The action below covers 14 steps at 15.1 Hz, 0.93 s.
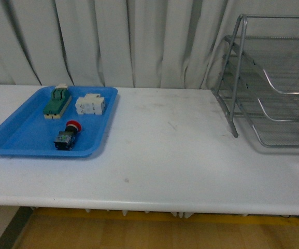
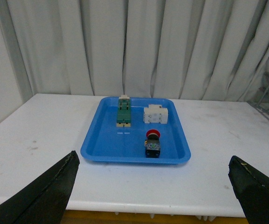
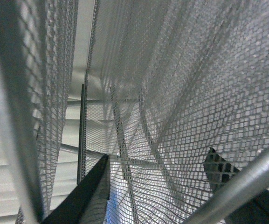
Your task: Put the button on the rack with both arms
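Your left hand point(image 2: 153, 157) is open, its two dark fingers spread wide with nothing between them, and it hangs above the near edge of the counter point(image 1: 165, 150), facing the blue tray point(image 1: 14, 148). Your right hand point(image 3: 158, 154) is pressed in close among the wire mesh of the rack point(image 3: 171, 70). Its fingers show as dark shapes set well apart, one of them seen through the mesh, so it too reads as open and holds nothing.

You will find the button point(image 1: 68, 136) in the blue tray on the left part of the counter, in the tray's near half. It lies on its side, red cap towards the curtain point(image 1: 113, 41) and dark body towards you. Behind it in the same tray sit the green switch point(image 1: 57, 101) on the left and the white component point(image 1: 90, 104) on the right. Both are near the button but apart from it.

At the far right of the counter stands the rack, well apart from the tray, with three mesh trays stacked in its frame. Part of it is cut off by the edge of the front view.
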Motion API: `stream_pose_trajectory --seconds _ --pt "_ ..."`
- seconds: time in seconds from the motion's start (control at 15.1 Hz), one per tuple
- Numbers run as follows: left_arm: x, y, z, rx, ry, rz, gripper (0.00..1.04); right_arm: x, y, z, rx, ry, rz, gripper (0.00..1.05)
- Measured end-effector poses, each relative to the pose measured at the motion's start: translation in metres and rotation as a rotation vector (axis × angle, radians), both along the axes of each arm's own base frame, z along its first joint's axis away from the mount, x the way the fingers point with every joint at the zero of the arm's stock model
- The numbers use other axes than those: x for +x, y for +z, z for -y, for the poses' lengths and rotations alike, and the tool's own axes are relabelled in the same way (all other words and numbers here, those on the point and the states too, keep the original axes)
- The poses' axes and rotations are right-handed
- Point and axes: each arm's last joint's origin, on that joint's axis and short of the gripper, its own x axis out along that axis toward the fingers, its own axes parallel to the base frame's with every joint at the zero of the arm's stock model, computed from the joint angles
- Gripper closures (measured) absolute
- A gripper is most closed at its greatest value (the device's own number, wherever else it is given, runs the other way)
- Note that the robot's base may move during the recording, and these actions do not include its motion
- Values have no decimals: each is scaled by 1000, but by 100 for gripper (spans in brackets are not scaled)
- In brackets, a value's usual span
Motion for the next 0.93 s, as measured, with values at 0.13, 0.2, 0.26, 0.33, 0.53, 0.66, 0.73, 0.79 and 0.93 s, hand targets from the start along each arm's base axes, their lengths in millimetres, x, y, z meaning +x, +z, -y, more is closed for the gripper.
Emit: stream_pose_trajectory --seconds 0.13,0.2,0.26,0.33,0.53,0.66,0.73,0.79,0.93 --pt "0 0 0 0 0 0 7 0 2 0 -8 0 26 61" --pt "0 0 0 0 0 0 7 -4 0 0 -8 -2 25 77" --pt "0 0 0 0 0 0 7 -9 -4 1 -4 -7 18 90" --pt "0 0 0 0 0 0 7 -14 -7 5 85 -25 -3 99" --pt "0 0 0 0 0 0 7 -32 -13 9 132 -33 11 101" --pt "0 0 0 0 0 0 7 -44 -13 10 123 -43 26 101" --pt "0 0 0 0 0 0 7 -52 -13 10 120 -49 31 101" --pt "0 0 0 0 0 0 7 -59 -13 10 121 -49 24 101" --pt "0 0 0 0 0 0 7 -74 -10 10 125 -52 3 101"
